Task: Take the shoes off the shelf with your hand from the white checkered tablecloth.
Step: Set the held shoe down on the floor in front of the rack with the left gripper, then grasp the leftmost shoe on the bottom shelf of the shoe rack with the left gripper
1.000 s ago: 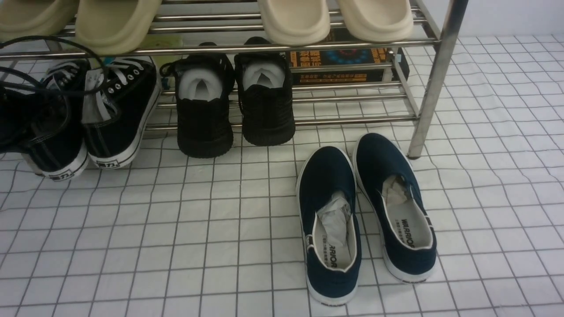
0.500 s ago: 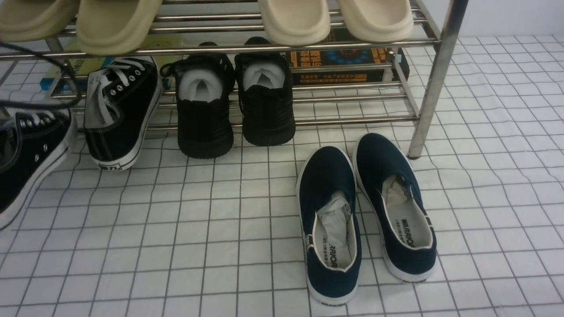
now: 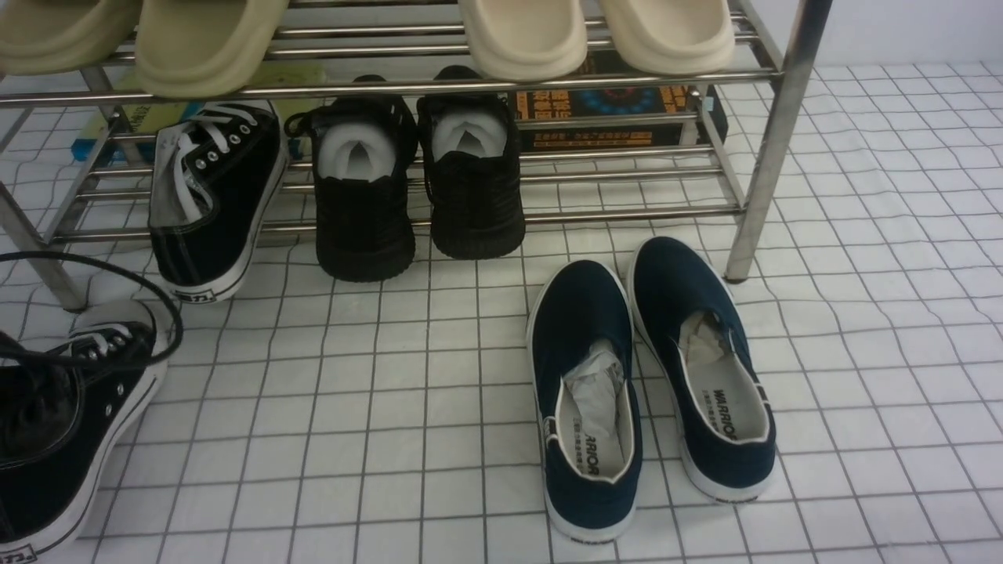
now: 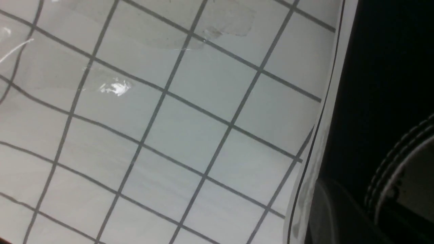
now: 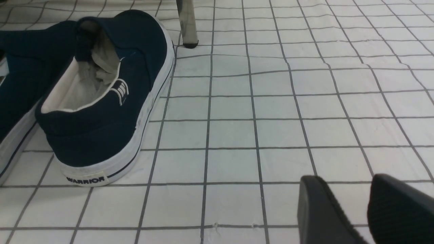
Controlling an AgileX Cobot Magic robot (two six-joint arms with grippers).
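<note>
1 shoe (image 3: 70, 454) partly out of frame, btm-left corner

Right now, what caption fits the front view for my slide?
One black canvas sneaker is off the shelf, over the checkered tablecloth; its mate leans on the bars.

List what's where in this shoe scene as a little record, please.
Shelf sneaker: bottom tier of shelf
Loose sneaker: off shelf, front left of cloth
Knit pair: bottom tier
Navy slip-ons: on cloth
Slippers: tier above
Right tool: open, empty
</note>
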